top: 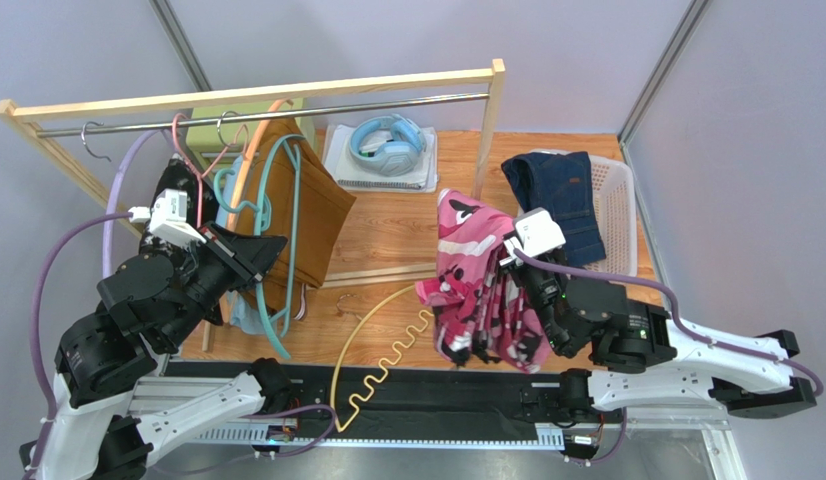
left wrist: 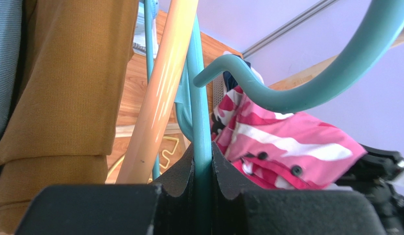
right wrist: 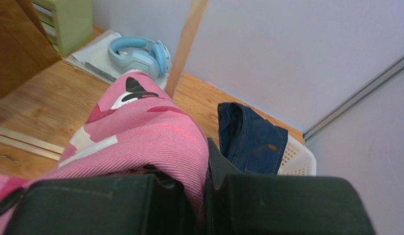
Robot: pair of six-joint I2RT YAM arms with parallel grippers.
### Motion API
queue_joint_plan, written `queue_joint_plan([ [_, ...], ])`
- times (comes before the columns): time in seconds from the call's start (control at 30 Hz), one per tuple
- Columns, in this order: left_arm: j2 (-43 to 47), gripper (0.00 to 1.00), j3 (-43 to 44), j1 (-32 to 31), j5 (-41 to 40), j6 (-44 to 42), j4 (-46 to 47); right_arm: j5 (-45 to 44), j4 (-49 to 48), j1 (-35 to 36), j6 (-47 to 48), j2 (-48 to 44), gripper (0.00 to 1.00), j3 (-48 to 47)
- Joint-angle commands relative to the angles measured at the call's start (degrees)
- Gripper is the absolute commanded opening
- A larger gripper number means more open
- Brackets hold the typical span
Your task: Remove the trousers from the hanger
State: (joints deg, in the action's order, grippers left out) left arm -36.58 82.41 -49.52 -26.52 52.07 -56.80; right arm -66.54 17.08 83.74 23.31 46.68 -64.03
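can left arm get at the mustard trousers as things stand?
Probably not. The left gripper is shut on the teal hanger, so its jaws are taken. The mustard trousers hang close by, just past a peach hanger; reach looks fine once it lets go.

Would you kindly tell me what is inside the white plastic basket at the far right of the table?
Dark navy folded trousers lie in the white perforated plastic basket, covering most of its left side. Anything beneath them is hidden, so I cannot tell.
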Motion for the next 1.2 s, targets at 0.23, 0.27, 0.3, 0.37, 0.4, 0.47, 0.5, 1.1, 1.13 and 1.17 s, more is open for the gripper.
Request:
queue_joint_plan([
  [0.23, 1.51, 0.0, 0.03, 0.12, -1.95, -2.42, -2.09, 5.71, 5.68, -22.21, -13.91, -6.77, 0.0, -1.62],
  [0.27, 1.42, 0.0, 0.03, 0.12, -2.04, -2.5, -2.09, 6.51, 5.86, -25.09, -13.47, -7.03, 0.0, -1.97],
  [0.3, 1.42, 0.0, -0.06, 0.12, -1.95, -2.5, -2.0, 7.21, 5.68, -26.6, -13.12, -7.12, 0.0, -2.41],
  [0.37, 1.25, 0.0, -0.23, 0.12, -1.43, -2.68, -1.65, 9.32, 5.68, -32.22, -11.98, -6.25, 0.0, -3.99],
  [0.4, 1.16, 0.0, -0.41, 0.12, -1.25, -2.68, -1.3, 12.02, 5.6, -34.68, -11.71, -5.9, 0.0, -4.52],
  [0.47, 1.16, 0.0, -0.58, 0.12, -0.64, -2.86, -1.04, 14.85, 5.51, -42.06, -11.71, -4.23, 0.0, -5.75],
  [0.5, 1.16, 0.0, -0.85, 0.12, -0.46, -3.03, -0.69, 18.17, 5.51, -44.69, -11.62, -3.35, 0.0, -6.1],
  [1.1, -1.3, 0.0, -3.92, 0.12, 5.08, -6.9, 1.6, 35.08, 4.8, -87.7, -12.78, 7.03, 0.0, -15.07],
  [1.13, -1.04, 0.0, -4.19, 0.12, 5.25, -7.07, 1.6, 34.3, 4.8, -88.13, -11.98, 6.59, 0.0, -14.98],
  [1.17, -0.6, 0.0, -4.88, 0.12, 5.25, -7.16, 1.69, 33.68, 4.72, -88.23, -10.93, 6.15, 0.0, -14.81],
])
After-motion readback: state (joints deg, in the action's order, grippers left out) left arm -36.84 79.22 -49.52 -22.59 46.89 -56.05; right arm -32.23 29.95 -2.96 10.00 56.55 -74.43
